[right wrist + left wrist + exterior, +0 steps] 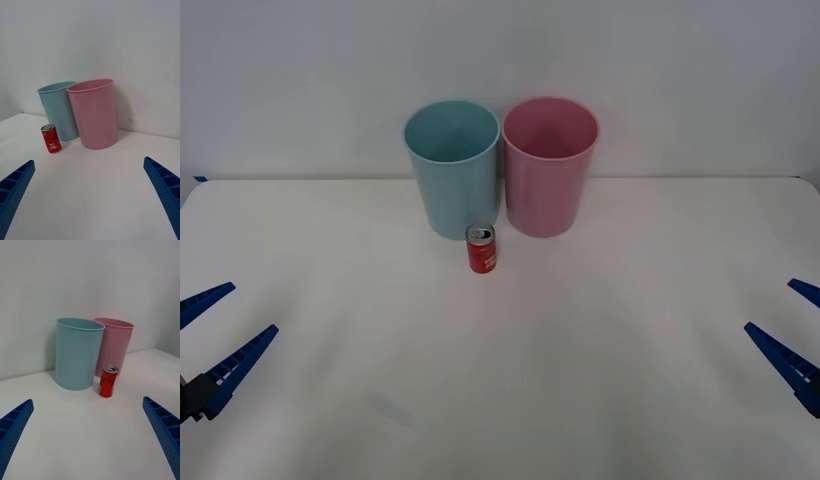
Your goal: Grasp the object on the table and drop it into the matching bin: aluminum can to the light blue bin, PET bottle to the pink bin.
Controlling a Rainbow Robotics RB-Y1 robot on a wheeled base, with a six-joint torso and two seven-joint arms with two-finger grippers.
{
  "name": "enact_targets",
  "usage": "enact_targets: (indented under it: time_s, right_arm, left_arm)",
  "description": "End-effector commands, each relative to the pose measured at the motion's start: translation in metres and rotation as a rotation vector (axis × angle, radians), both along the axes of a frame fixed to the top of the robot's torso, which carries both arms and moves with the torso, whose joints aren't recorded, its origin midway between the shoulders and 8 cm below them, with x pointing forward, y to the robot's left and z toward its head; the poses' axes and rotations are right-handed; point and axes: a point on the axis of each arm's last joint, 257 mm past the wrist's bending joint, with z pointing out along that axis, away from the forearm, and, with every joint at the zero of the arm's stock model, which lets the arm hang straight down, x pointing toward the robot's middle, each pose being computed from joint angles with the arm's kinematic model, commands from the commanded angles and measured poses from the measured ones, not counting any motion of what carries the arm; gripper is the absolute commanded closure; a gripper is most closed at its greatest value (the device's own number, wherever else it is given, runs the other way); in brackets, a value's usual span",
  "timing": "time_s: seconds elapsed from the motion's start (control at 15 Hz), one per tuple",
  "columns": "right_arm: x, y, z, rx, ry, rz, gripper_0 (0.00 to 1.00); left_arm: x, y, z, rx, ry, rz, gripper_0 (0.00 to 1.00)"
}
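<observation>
A small red aluminum can [482, 248] with a silver top stands upright on the white table [500, 400], just in front of the gap between the two bins. The light blue bin [452, 167] stands at the back, left of the pink bin [549, 165], their sides nearly touching. My left gripper [215, 335] is open well above the table's left edge, far from the can. My right gripper [792, 325] is open at the right edge, equally far. The right wrist view has the can [51, 138] beside the blue bin [60, 110] and pink bin [95, 112]; the left wrist view shows the can [108, 381] too.
A plain white wall rises right behind the bins. The wide table surface between both grippers and the can holds nothing else.
</observation>
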Motion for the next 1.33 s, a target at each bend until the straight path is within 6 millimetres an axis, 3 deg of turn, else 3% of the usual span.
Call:
enact_targets:
  time_s: [0.07, 0.53, 0.93, 1.33]
  right_arm:
    - [0.001, 0.0, 0.001, -0.009, -0.004, 0.0, 0.0]
    - [0.005, 0.016, 0.004, -0.047, -0.011, 0.039, 0.0]
    - [0.019, 0.056, -0.018, -0.096, 0.012, 0.115, 0.0]
    - [0.039, 0.113, -0.047, -0.125, 0.056, 0.204, 0.0]
  left_arm:
    - [0.0, 0.0, 0.0, 0.0, 0.0, 0.0, 0.0]
    - [0.0, 0.0, 0.0, 0.0, 0.0, 0.0, 0.0]
    - [0.0, 0.0, 0.0, 0.0, 0.0, 0.0, 0.0]
    - [0.0, 0.0, 0.0, 0.0, 0.0, 0.0, 0.0]
